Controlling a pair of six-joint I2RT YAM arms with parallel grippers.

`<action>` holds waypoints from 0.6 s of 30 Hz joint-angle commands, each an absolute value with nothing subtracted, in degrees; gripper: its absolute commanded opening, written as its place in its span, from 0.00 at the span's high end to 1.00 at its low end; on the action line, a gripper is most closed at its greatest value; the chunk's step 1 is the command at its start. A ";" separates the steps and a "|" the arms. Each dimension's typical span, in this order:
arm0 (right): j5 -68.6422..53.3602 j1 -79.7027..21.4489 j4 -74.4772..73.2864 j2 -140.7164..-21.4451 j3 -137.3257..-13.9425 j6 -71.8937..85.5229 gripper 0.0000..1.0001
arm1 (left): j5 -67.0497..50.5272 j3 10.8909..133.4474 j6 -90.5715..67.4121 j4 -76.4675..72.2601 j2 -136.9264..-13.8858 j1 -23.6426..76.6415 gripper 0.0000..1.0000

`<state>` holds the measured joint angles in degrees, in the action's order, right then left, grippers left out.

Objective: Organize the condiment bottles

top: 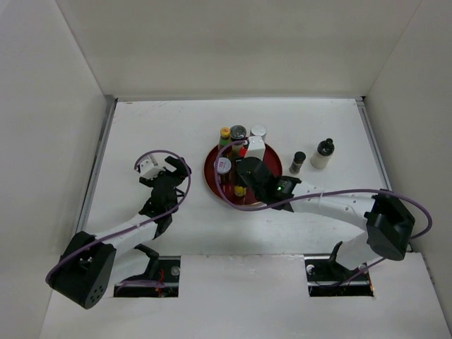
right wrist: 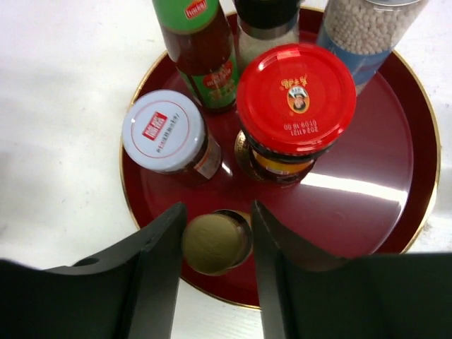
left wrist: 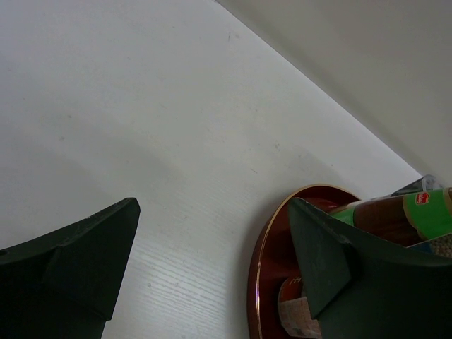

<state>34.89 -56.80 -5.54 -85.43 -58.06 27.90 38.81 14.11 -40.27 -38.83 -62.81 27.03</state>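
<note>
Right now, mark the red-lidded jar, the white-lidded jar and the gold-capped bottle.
red-lidded jar point(right wrist: 296, 95): right wrist view, centre of its lid.
white-lidded jar point(right wrist: 162, 131): right wrist view, centre of its lid.
gold-capped bottle point(right wrist: 214, 242): right wrist view, top of its cap.

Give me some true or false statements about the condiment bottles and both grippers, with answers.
1. Two bottles stand on the table outside the red tray. True: a small dark bottle and a white black-capped bottle.
2. The left gripper holds a bottle. False: it is open and empty.
3. The red-lidded jar stands on the tray. True.
4. The right gripper is over bare table. False: it is over the tray, a gold-capped bottle between its fingers.
</note>
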 commanded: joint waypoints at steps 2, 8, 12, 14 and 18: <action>37.00 -57.79 0.79 -83.94 -59.68 26.19 0.39 | 38.50 14.77 -40.25 -41.84 -62.84 26.76 0.15; 37.27 -57.27 0.18 -75.52 -57.22 24.17 0.20 | 38.50 14.77 -40.25 -41.84 -62.84 26.76 0.15; 38.93 -50.51 0.00 -69.18 -52.31 24.69 0.12 | 38.50 14.68 -40.34 -41.84 -62.67 26.76 0.14; 40.42 -45.07 -0.26 -67.42 -49.41 26.27 0.11 | 38.41 14.68 -40.34 -41.84 -62.75 26.76 0.14; 40.26 -35.31 -0.97 -68.81 -46.94 28.38 0.08 | 38.15 14.76 -40.43 -41.84 -63.02 26.67 0.14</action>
